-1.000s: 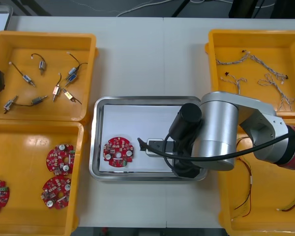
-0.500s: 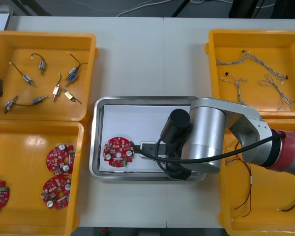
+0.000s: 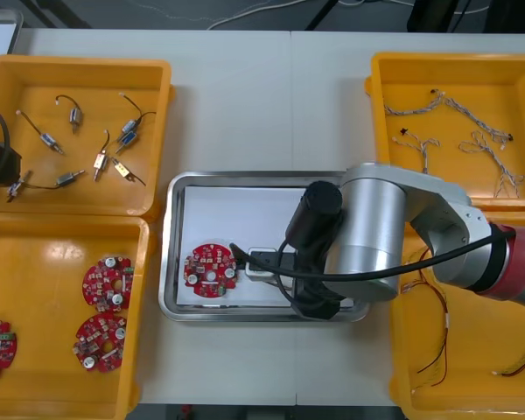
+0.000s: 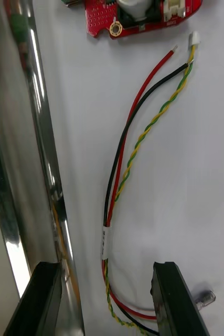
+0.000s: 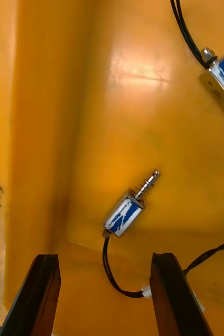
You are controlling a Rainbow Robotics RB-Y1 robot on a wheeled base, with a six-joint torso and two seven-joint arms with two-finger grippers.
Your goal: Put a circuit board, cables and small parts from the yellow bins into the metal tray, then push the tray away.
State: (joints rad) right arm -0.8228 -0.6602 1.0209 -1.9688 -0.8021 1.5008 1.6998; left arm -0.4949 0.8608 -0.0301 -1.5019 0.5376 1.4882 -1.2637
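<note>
Reaching in from the right, the right arm covers the right half of the tray (image 3: 170, 262), and the right pincer (image 4: 105, 269) hangs low over the tray's white floor, fingers spread wide and holding nothing. A cable (image 4: 135, 152) of red, black and twisted yellow-green strands lies loose on that floor. It runs from between the fingers toward a red board (image 3: 210, 270) on the tray's left side, and its far ends stop just short of the board. One finger stands close against the tray's shiny wall, so there is little room on that side. The left pincer (image 5: 106, 260) is at the left edge of the counter (image 3: 271, 96), over the far left bin (image 3: 79, 68). It is also spread wide and empty, with a small metal part (image 5: 125, 212) lying just beyond the gap between its fingers and the bin's wall close on one side. More boards (image 3: 108, 284) lie in the near left bin (image 3: 52, 249). Bare counter stretches beyond the tray's far rim, between the far bins.
</note>
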